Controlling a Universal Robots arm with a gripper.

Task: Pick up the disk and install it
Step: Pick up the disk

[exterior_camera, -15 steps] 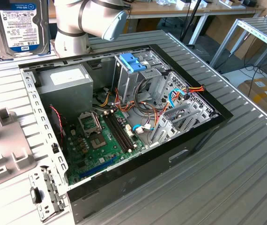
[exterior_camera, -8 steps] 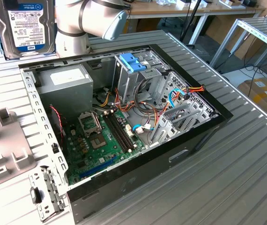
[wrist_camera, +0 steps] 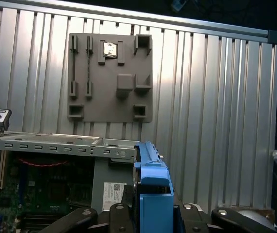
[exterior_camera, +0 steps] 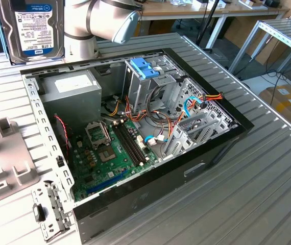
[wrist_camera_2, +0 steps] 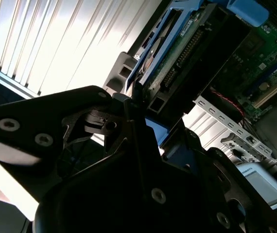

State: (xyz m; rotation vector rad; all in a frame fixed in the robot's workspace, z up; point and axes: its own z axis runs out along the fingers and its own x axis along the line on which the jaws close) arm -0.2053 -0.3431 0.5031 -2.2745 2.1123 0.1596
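We find the exterior view high, angled down on the case [exterior_camera: 161, 178]; both wrist views close, sharing its motherboard [wrist_camera_2: 274, 48] [wrist_camera: 41, 187].

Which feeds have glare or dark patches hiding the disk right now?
Second wrist view: the table glares white, the foreground sits in near-black shadow, the disk dim but visible. First wrist view: a bright band crosses the table; the blue rail is clear. Exterior view: evenly lit, the disk unobscured.
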